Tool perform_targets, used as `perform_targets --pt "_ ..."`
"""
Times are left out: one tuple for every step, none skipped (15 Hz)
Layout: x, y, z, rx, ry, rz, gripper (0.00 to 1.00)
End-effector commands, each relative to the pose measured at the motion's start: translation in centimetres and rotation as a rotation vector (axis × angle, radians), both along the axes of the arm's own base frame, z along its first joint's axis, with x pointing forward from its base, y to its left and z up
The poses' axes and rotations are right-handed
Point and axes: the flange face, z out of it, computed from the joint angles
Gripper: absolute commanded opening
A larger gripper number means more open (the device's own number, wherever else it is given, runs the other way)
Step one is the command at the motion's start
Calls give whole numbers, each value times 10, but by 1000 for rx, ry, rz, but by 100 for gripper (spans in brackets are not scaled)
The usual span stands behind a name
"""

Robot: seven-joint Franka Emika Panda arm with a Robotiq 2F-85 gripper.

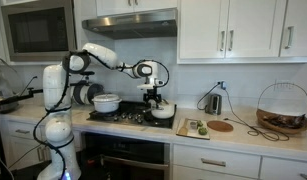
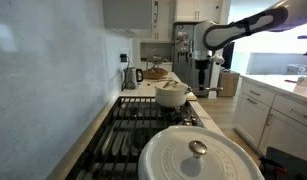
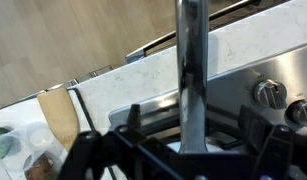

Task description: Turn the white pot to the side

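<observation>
Atop the stove (image 1: 128, 117), the white pot (image 1: 163, 111) sits upright, its long steel handle (image 3: 190, 70) pointing out toward the stove's front edge and lying between the released, wide-spread jaws of the end effector (image 1: 152, 98).

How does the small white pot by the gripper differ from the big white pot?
The small white pot is narrower, the big white pot much wider. The big white pot wears a knobbed lid; the small white pot looks uncovered. The small white pot sits by the gripper, the big white pot away. Both are white, on the stove.
</observation>
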Motion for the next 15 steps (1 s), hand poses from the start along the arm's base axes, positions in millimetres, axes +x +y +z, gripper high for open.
perform_targets --pt "-2 2 29 39 22 18 100" --pt "-2 2 37 47 22 18 100" --pt "-2 2 44 61 25 25 100" --pt "-2 1 52 69 23 25 100" --pt "-3 1 59 77 24 29 100" --pt "-4 0 66 84 23 36 100" --pt "-4 -1 72 87 19 35 100" --pt "-5 -2 79 91 15 40 100" --pt "-6 -3 84 90 10 43 100" --pt "-6 -4 89 86 3 43 100" --pt "-8 -4 94 80 -6 35 100" --pt "-9 -6 99 77 -20 31 100" --pt "-12 -9 104 87 -36 37 100" --pt "-4 -4 90 66 -21 26 100" --pt "-5 -6 94 66 -28 28 100"
